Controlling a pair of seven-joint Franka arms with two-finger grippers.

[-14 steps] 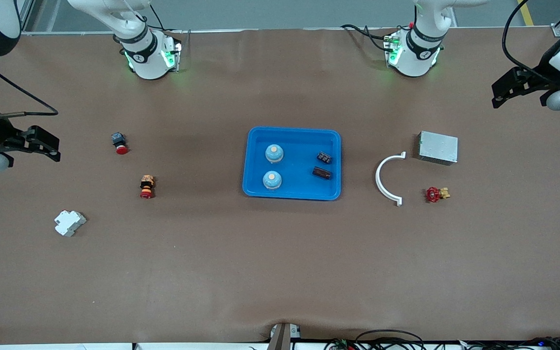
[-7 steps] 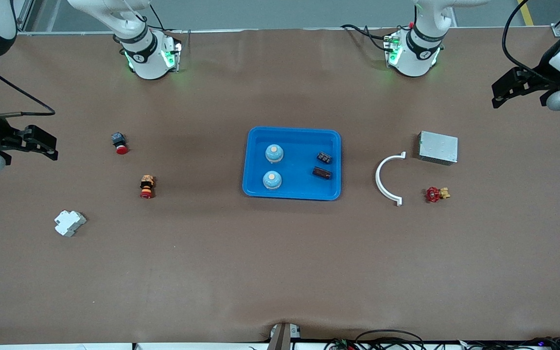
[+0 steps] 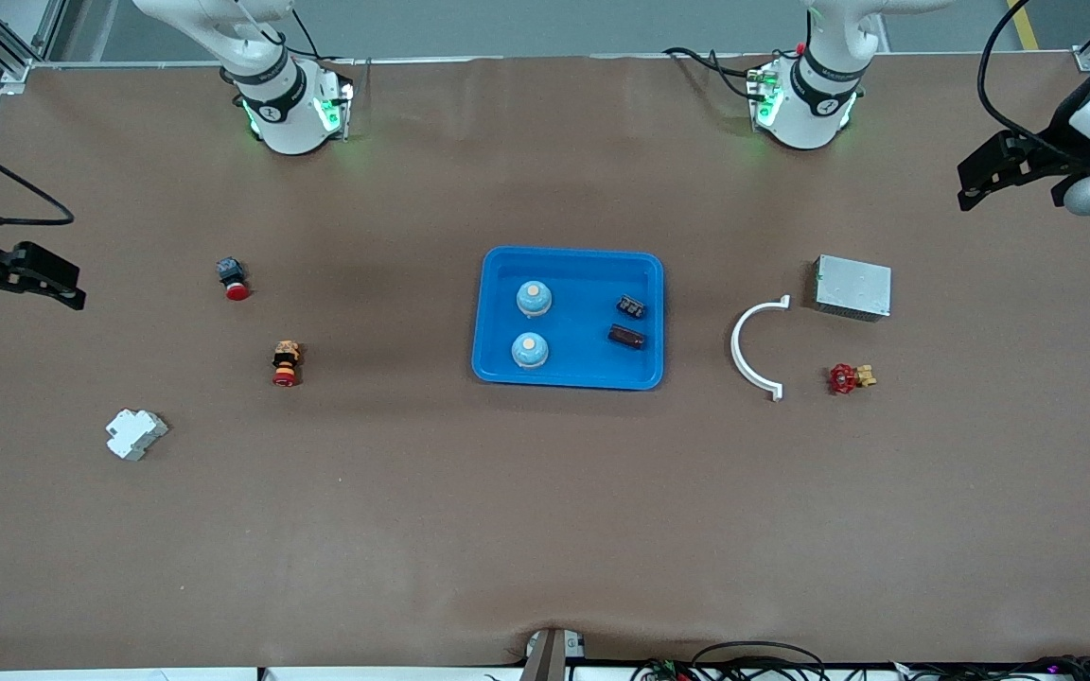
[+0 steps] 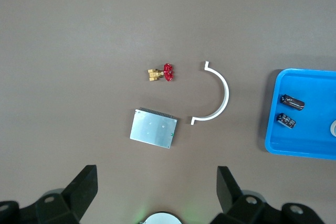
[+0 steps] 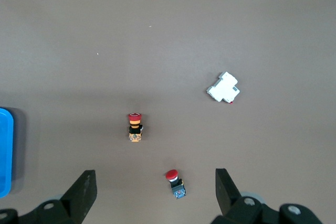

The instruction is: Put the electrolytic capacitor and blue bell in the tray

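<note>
The blue tray lies mid-table. In it stand two blue bells, and toward the left arm's end lie two dark electrolytic capacitors. My left gripper hangs open and empty over the left arm's end of the table. In the left wrist view the left gripper is well apart from the tray and capacitors. My right gripper is open and empty over the right arm's end. The right wrist view shows the right gripper above bare table.
A white arc, a metal box and a red valve lie toward the left arm's end. Two red push buttons and a white breaker lie toward the right arm's end.
My right gripper has drawn back toward the right arm's end of the table. The left arm and the things in the tray have not moved.
</note>
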